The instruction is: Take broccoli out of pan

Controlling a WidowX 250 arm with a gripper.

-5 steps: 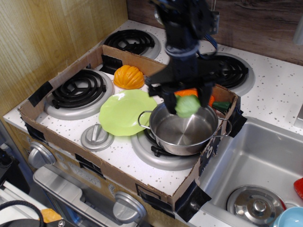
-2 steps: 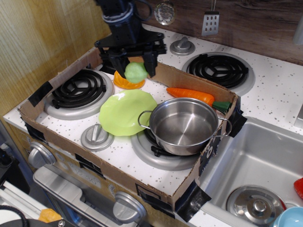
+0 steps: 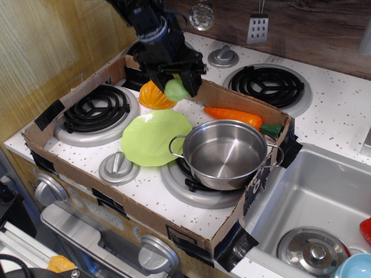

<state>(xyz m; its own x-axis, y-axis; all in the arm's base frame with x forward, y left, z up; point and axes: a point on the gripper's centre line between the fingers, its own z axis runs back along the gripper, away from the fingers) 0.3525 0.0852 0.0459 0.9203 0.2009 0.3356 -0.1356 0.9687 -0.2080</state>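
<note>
You are looking down at a white speckled stove [image 3: 342, 116] with a sink [image 3: 324, 197] at its right, and a shallow cardboard tray [image 3: 232, 231] taped over the two front burners. Your arm [image 3: 152, 29] reaches in from the top left, over the far wall of the tray. The pan [image 3: 223, 153] stands upright on the front right burner, shiny and with nothing inside it. Just to its left lies a lime-green plate [image 3: 153, 136], flat on the tray floor, its edge close to the pan's near handle. An orange carrot [image 3: 235, 116] lies behind the pan, along the far wall. An orange gourd-shaped toy [image 3: 155, 96] sits at the far side, behind the plate. Your gripper [image 3: 175, 84] is low over that spot, its two black fingers clenched around the broccoli [image 3: 175, 90], one on each side. The broccoli is out of the pan and well apart from it, held right beside the orange toy near the far wall; you cannot tell whether it touches the tray floor. A grey stove control knob rests in front of the plate.
</note>
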